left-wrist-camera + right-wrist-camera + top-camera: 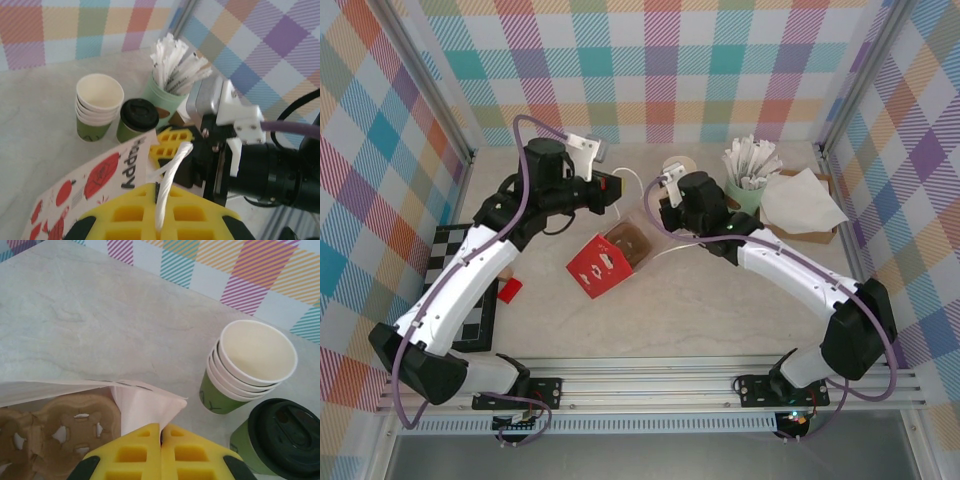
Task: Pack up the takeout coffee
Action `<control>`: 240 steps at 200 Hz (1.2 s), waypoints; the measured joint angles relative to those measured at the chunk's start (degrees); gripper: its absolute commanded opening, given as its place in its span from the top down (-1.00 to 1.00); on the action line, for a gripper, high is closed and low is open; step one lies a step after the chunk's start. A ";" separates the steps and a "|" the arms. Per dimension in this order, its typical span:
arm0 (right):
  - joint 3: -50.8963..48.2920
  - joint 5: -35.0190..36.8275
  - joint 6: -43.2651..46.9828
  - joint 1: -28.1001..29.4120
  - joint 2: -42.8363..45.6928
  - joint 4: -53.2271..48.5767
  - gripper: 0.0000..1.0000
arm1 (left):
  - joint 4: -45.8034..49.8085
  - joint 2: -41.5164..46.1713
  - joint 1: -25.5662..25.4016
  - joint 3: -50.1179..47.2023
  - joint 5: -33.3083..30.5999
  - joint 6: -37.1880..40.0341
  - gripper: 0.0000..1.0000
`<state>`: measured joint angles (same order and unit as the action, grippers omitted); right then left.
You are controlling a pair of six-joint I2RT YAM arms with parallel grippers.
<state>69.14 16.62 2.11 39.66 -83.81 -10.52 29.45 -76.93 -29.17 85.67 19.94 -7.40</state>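
The takeout coffee [139, 120], a green cup with a black lid [280, 437], stands on the table beside a stack of lidless cups [250, 365]. A red-and-white paper bag [600, 268] lies open at mid-table with a brown cardboard cup tray [65, 430] inside. My left gripper [159, 225] is shut on the bag's white rope handle [172, 170], above the bag's far side [617, 185]. My right gripper [161, 437] is shut on the bag's white rim [145, 407], just left of the coffee. Its yellow fingers [170, 142] appear in the left wrist view too.
A mint-green pot of white sachets [748, 180] stands behind the coffee [167, 97]. A box with white napkins [800, 205] sits at the back right. A chessboard [450, 270] and a red block [509, 290] lie at the left. Checked walls enclose three sides.
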 measured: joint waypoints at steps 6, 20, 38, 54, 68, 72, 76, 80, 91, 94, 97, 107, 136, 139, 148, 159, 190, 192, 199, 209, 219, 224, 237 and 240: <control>0.00 0.59 0.00 0.00 0.00 0.26 1.00 | 1.38 -0.46 0.00 0.66 -0.02 0.50 -0.20; 0.00 1.79 0.00 0.00 0.00 0.63 1.00 | 4.13 -1.25 0.00 1.99 -0.79 1.29 -0.54; 0.02 3.17 -0.02 0.11 0.00 1.51 1.00 | 6.71 -0.92 0.00 2.36 -3.82 2.56 -0.67; 0.02 4.44 0.02 0.15 0.00 2.54 1.00 | 8.33 -0.17 0.02 2.34 -6.64 3.21 -0.83; 0.02 5.46 0.09 0.17 0.00 3.63 1.00 | 9.16 0.52 0.02 2.34 -8.37 3.87 -1.00; 0.02 5.64 0.17 0.17 0.00 3.98 1.00 | 9.57 0.68 0.02 2.34 -8.87 4.52 -1.00; 0.02 5.81 0.24 0.22 0.00 4.28 1.00 | 9.79 0.83 0.02 2.34 -9.35 4.50 -1.00; 0.02 5.95 0.28 0.20 -0.02 4.66 1.00 | 10.12 0.90 0.02 2.34 -10.14 4.98 -1.00; 0.02 5.92 0.61 0.22 -0.02 5.53 1.00 | 10.80 0.94 0.02 2.34 -12.22 5.99 -1.00; 0.02 5.90 0.76 0.22 -0.02 5.73 1.00 | 10.97 0.92 0.02 2.34 -12.90 6.58 -1.00; 0.02 5.88 0.94 0.20 -0.04 5.92 1.00 | 11.04 0.92 0.02 2.27 -13.53 6.97 -1.00; 0.20 5.60 1.84 0.20 -0.31 6.58 1.00 | 10.93 0.92 0.02 1.88 -15.34 8.79 -1.00; 1.51 3.50 5.11 0.22 -1.99 7.02 1.00 | 10.71 -0.94 0.17 2.21 -18.82 14.93 -1.00; 1.53 3.28 5.42 0.22 -2.08 6.93 1.00 | 10.56 -1.46 0.22 2.36 -19.23 15.54 -1.00; 1.60 2.69 6.14 0.22 -2.27 6.34 0.99 | 9.51 -3.02 0.24 2.67 -20.48 17.25 -1.00; 1.84 2.23 6.54 0.22 -2.58 5.27 0.98 | 7.48 -5.03 0.50 2.69 -21.57 18.56 -1.00; 7.52 1.49 6.51 0.20 -5.81 -0.07 0.85 | 7.87 -12.66 2.67 9.40 -17.86 19.47 -0.79; 8.31 1.25 6.29 0.20 -6.23 -0.70 0.84 | 8.22 -13.53 2.82 10.56 -17.40 19.23 -0.76; 11.15 0.31 5.79 0.13 -7.74 -3.04 0.78 | 9.07 -15.82 3.17 13.90 -15.98 19.37 -0.69; 15.15 -1.29 5.38 0.04 -9.92 -6.69 0.69 | 10.21 -18.86 3.63 18.29 -13.57 19.67 -0.58; 19.32 -2.67 3.96 -0.20 -12.20 -10.67 0.60 | 11.21 -21.14 4.09 21.44 -11.26 19.06 -0.44; 21.05 -3.15 3.67 -0.33 -13.14 -12.26 0.57 | 11.41 -21.94 4.33 22.47 -10.14 19.08 -0.35; 25.07 -4.50 2.51 -0.98 -15.21 -16.33 0.46 | 11.80 -23.39 5.35 23.96 -7.23 18.32 -0.08; 26.10 -5.03 2.01 -1.16 -15.76 -17.42 0.43 | 11.98 -23.58 5.64 24.09 -6.67 17.81 -0.02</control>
<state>95.24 11.60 4.12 38.50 -99.57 -27.94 41.43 -100.51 -23.53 109.75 13.28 10.41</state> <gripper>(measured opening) 0.243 0.615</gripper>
